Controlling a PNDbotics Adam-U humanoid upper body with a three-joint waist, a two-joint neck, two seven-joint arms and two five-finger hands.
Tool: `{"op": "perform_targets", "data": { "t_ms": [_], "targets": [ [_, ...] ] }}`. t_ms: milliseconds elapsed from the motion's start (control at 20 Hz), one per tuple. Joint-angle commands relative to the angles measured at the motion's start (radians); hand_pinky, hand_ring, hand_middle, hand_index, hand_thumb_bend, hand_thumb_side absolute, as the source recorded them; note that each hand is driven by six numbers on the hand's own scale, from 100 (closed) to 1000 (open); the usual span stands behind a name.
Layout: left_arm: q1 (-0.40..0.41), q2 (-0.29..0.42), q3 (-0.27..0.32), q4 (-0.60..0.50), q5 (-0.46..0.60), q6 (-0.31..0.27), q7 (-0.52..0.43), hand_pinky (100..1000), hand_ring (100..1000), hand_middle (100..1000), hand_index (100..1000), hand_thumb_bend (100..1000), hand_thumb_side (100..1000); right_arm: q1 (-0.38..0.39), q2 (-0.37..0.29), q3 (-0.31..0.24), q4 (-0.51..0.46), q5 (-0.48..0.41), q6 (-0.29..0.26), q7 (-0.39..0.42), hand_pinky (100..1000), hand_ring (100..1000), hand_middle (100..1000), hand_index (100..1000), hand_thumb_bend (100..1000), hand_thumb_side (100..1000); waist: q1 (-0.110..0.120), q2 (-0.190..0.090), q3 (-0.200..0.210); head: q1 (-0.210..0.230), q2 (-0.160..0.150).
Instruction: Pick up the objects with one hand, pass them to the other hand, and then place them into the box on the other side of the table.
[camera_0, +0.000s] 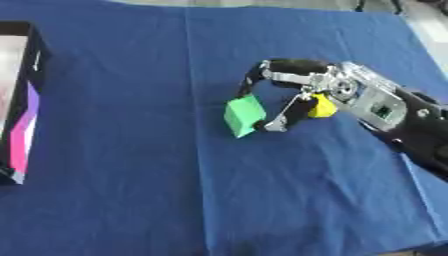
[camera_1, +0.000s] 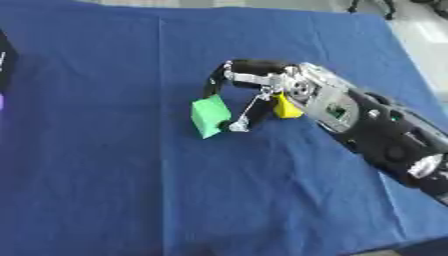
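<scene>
Your right hand (camera_0: 302, 87) curls around the green block (camera_0: 244, 115) mid-table, a yellow piece (camera_0: 322, 106) beneath the palm. Open blue cloth (camera_0: 131, 175) stretches leftward. Only the left eye view fully shows the box (camera_0: 26, 90) at the table's left edge.

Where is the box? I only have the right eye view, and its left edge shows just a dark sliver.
Observer: The left eye view shows the box at the table's left edge. It has black walls, and wide bare cloth separates it from the green block.
Operator: Is anything in it?
Observer: Not that I can tell; a pink shape and a purple shape show on its outer wall. I cannot tell what they are.
Operator: Is the left hand waiting beside it?
Observer: No, the cloth beside the box shows no left hand. The only hand in view is the right hand, with its fingers curled on the green block.
</scene>
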Motion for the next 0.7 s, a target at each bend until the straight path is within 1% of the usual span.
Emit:
{"op": "perform_targets", "data": {
  "t_ms": [50, 350, 600, 700],
  "targets": [
    [-0.007, 0.014, 0.016, -0.017, 0.001, -0.005, 0.005, 1000, 656, 535, 682, 100, 314, 0.003, -0.035, -0.023, -0.028, -0.035, 0.004, -0.034, 822, 721, 496, 572, 318, 100, 0.008, -0.037, -0.008, 0.004, -0.008],
    [0.009, 0.019, 0.023, -0.013, 0.015, -0.004, 0.021, 1000, 653, 532, 680, 100, 323, 0.017, -0.051, -0.042, -0.098, -0.124, 0.031, -0.099, 796, 717, 496, 569, 307, 100, 0.033, -0.070, -0.037, 0.024, 0.013],
    [0.018, 0.022, 0.030, -0.006, 0.027, -0.004, 0.035, 1000, 651, 530, 679, 100, 337, 0.016, -0.057, -0.056, -0.104, -0.196, 0.026, -0.160, 773, 711, 497, 569, 299, 100, 0.054, -0.100, -0.061, 0.048, 0.034],
    [0.018, 0.022, 0.036, -0.003, 0.035, -0.004, 0.045, 1000, 650, 529, 679, 100, 347, 0.012, -0.047, -0.059, -0.104, -0.224, 0.024, -0.186, 758, 706, 500, 571, 293, 100, 0.063, -0.110, -0.070, 0.057, 0.041]
  ]
}}
